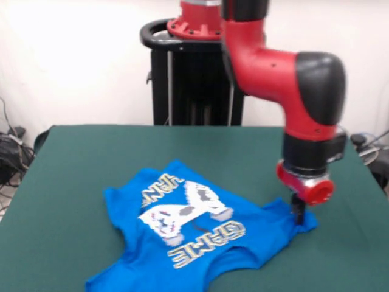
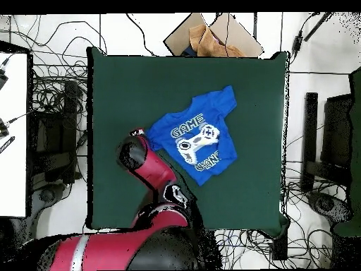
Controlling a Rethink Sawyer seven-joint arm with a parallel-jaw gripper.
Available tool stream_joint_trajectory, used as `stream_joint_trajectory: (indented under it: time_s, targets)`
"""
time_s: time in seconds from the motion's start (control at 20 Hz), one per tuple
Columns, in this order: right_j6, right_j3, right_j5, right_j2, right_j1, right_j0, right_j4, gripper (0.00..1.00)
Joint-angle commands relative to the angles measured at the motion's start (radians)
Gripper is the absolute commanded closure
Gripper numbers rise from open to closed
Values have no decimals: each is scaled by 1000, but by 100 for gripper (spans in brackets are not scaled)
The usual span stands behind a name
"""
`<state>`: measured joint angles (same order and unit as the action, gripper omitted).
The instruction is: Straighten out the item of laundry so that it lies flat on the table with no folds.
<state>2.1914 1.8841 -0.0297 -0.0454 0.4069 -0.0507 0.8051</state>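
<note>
A small blue T-shirt [image 1: 194,234] lies print-side up near the middle of a green counter [image 1: 79,182], its white game-controller picture and "GAME" lettering showing. In the overhead view the shirt [image 2: 197,137] runs on a diagonal, its long axis slanting across the counter [image 2: 120,92] rather than square to the edges. The cloth is rumpled, with wrinkles and a turned-in edge along the side nearest the front camera, and one corner is drawn out to a point.

At that drawn-out corner the claw [image 1: 298,214] of a red and black robot arm [image 1: 285,73] stands upright with its tip down on the fabric. Whether it is spread or pinching the cloth cannot be told.

The rest of the green surface around the shirt is bare felt. Beyond the counter, on the side away from the robot, sits a brown cardboard box [image 2: 211,39] with something tan in it. Tangled black cables [image 2: 56,92] cover the white floor on both sides of the counter, and the robot's black pedestal [image 1: 188,79] stands against a pale wall.
</note>
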Motion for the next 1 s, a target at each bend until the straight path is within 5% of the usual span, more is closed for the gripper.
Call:
stream_joint_trajectory:
  time_s: [0.05, 0.35, 0.75, 0.9, 0.95, 1.0]
  targets:
    - [438, -54, 306, 45, 2, -194, 139, 100]
    - [522, -133, 362, 106, -24, -272, 150, 100]
    - [552, -124, 364, 119, 3, -264, 123, 100]
    - [590, -150, 371, 230, -48, -309, 92, 100]
    - [558, -145, 364, 221, -46, -292, 76, 0]
    - [564, -149, 383, 232, -42, -294, 70, 0]
